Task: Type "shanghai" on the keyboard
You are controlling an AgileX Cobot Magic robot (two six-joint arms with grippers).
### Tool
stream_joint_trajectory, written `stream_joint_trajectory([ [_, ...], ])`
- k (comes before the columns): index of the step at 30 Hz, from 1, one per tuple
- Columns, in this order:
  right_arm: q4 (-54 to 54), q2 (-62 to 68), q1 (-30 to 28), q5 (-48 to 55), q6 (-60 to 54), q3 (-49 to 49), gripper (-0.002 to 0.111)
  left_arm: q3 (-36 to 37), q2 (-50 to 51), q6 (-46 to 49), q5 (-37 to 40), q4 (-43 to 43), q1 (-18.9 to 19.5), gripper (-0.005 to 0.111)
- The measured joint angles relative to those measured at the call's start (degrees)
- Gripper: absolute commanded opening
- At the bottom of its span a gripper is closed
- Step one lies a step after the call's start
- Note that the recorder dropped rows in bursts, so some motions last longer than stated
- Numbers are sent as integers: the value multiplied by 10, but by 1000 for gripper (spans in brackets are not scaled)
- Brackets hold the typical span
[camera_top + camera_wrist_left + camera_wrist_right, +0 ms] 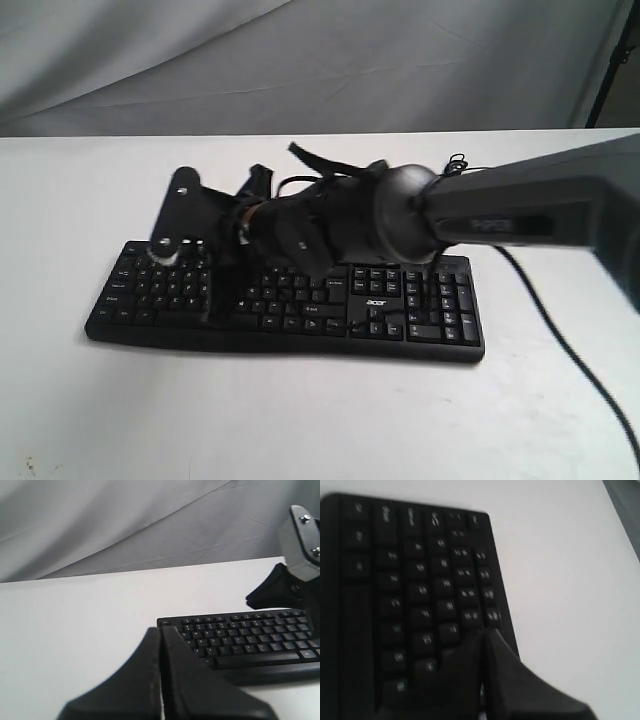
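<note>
The black keyboard (pixel 420 310) with white legends and an "acer" logo lies across the white table; it also shows in the left wrist view (pixel 250 635) and the right wrist view (pixel 420 570). My right arm reaches in from the right across its middle. The right gripper (pixel 220 285) is shut, its tips (pixel 485 632) hovering over keys in the left half; whether they touch a key I cannot tell. My left gripper (pixel 161 630) is shut on nothing, off the keyboard's left end, above bare table. The exterior view does not show it.
A thin black cable (pixel 570 350) trails over the table at the right, toward the front edge. A grey cloth backdrop (pixel 300 60) hangs behind the table. The right arm's grey mounting plate (pixel 302 545) shows above the keyboard's far part.
</note>
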Motion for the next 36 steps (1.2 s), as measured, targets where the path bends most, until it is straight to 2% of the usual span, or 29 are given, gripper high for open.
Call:
stream_joint_trajectory([
  [7, 14, -20, -26, -48, 0, 73, 0, 0, 0, 0, 0, 0, 0, 0],
  [36, 28, 5, -23, -84, 0, 73, 0, 0, 0, 0, 0, 0, 0, 0],
])
